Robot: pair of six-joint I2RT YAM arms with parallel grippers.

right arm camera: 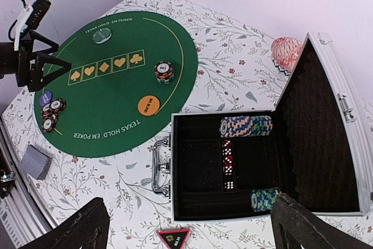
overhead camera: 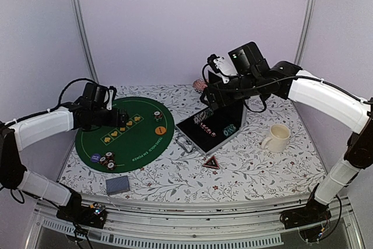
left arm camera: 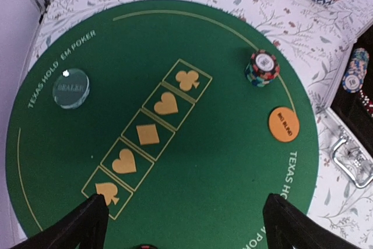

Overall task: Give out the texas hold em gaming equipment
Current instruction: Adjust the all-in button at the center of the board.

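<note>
On the green round mat (overhead camera: 125,138) stand a striped poker chip stack (overhead camera: 157,116), an orange button (overhead camera: 160,130) and a few loose chips (overhead camera: 106,160) at its near edge. A grey-blue card deck (overhead camera: 117,185) lies on the cloth in front of the mat. My left gripper (overhead camera: 124,123) is open and empty above the mat's middle (left arm camera: 186,225); the chip stack (left arm camera: 262,67) and the button (left arm camera: 284,124) lie ahead of it to the right. My right gripper (overhead camera: 208,104) is open and empty, high above the open case, which holds chip rolls (right arm camera: 246,126).
The silver case (right arm camera: 178,167) lies open right of the mat, with red dice (right arm camera: 227,164) and a second chip roll (right arm camera: 265,198). A cream mug (overhead camera: 277,138) stands to its right. A clear dealer button (left arm camera: 71,88) sits on the mat. A black triangle (overhead camera: 211,162) lies near the case.
</note>
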